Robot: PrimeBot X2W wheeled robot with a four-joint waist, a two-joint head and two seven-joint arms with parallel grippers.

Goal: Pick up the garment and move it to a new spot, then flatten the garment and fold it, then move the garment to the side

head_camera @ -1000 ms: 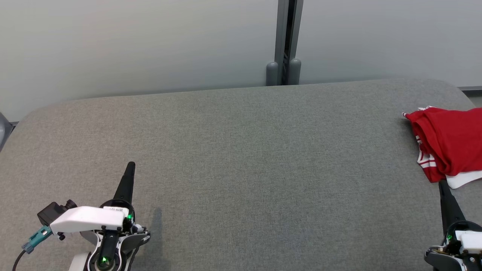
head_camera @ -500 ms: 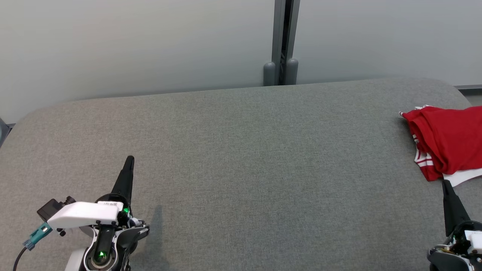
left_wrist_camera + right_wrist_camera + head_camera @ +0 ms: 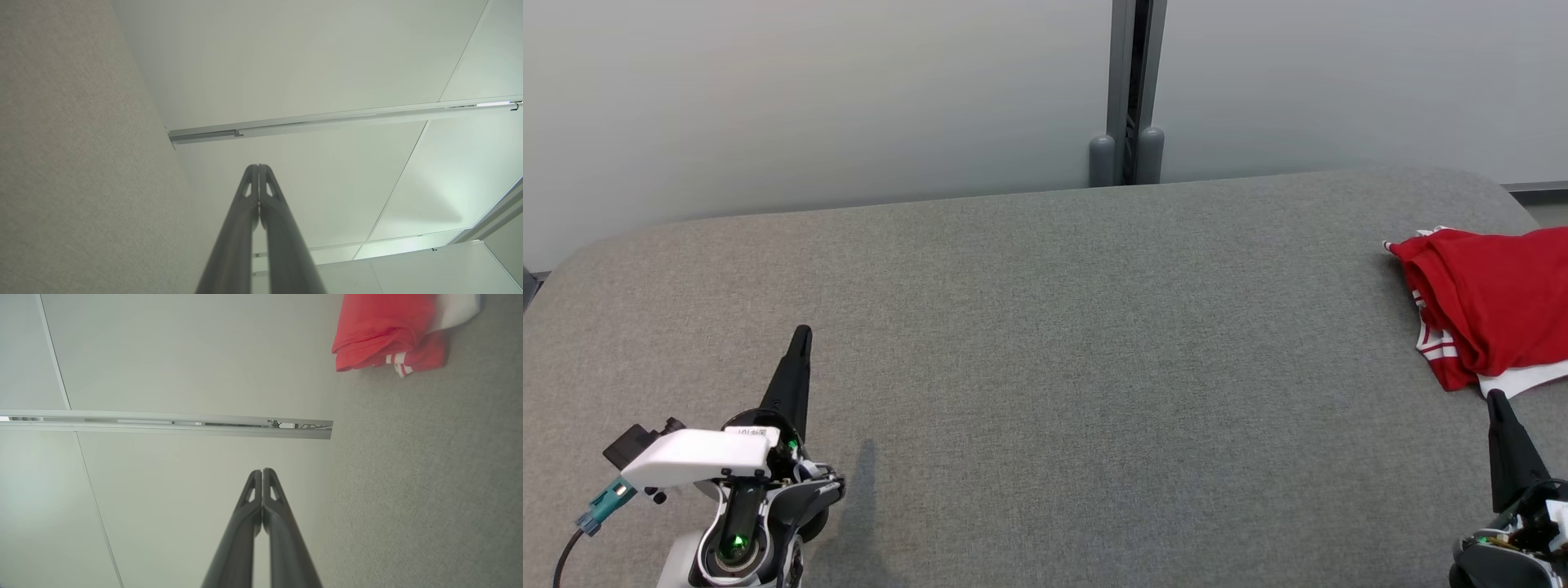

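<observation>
A folded red garment (image 3: 1494,302) with white stripes and a white edge lies at the far right of the grey padded table (image 3: 1045,367), cut off by the head view's right edge. In the right wrist view the garment (image 3: 384,330) sits at the top right. My right gripper (image 3: 1494,400) is shut and empty, its tip just below the garment's white edge, apart from it. Its fingers (image 3: 261,473) are pressed together. My left gripper (image 3: 802,333) is shut and empty at the lower left over bare table, fingers (image 3: 258,168) closed.
A pale wall panel rises behind the table, with a grey vertical post (image 3: 1131,90) and two rounded feet at the table's back edge. The table's rounded corners show at the far left and far right.
The head camera has shifted slightly, moving the whole scene left and up. Both grippers stay shut, and the garment stays where it lies.
</observation>
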